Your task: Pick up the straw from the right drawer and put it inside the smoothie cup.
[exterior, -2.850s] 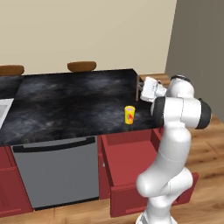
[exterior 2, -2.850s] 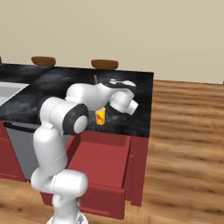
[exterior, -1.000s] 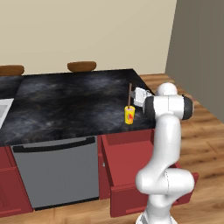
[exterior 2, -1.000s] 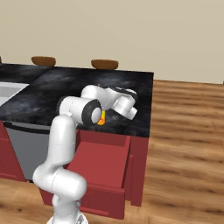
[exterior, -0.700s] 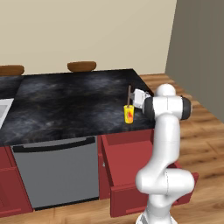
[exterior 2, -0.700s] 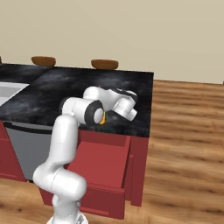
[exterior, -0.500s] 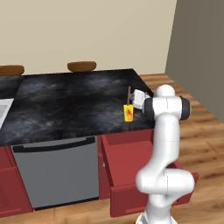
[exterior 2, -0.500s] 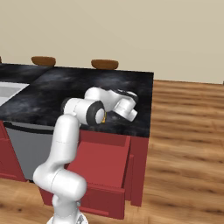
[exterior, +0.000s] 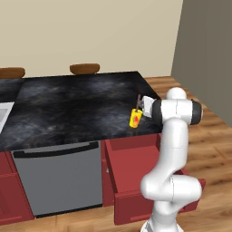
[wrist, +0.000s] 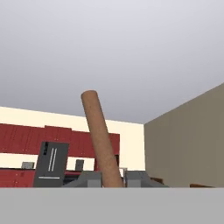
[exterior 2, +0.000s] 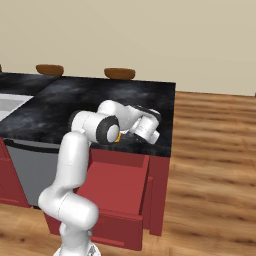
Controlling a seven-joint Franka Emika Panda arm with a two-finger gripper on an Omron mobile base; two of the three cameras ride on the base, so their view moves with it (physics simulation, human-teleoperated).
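The smoothie cup (exterior: 135, 118), a small yellow tumbler with a red mark, stands near the right front corner of the black counter (exterior: 72, 106). My gripper (exterior: 144, 105) is just right of it and slightly above, shut on the straw (exterior: 137, 102). The thin tan straw stands nearly upright, its lower end inside the cup. The hand view has the straw (wrist: 101, 140) rising between the fingertips (wrist: 88, 179). From the right base view my arm covers all but a sliver of the cup (exterior 2: 118, 139). Below the counter the red right drawer (exterior: 136, 167) is pulled open.
A grey dishwasher front (exterior: 56, 176) with a bar handle sits left of the drawer. Two brown stool seats stand just beyond the counter's far edge. A sink (exterior: 3, 113) lies at the far left. Wooden floor spreads to the right.
The gripper has carried the straw left from the counter's right edge to the cup. In the last second it sank slightly and moved right with the straw already in the cup, tilting the cup.
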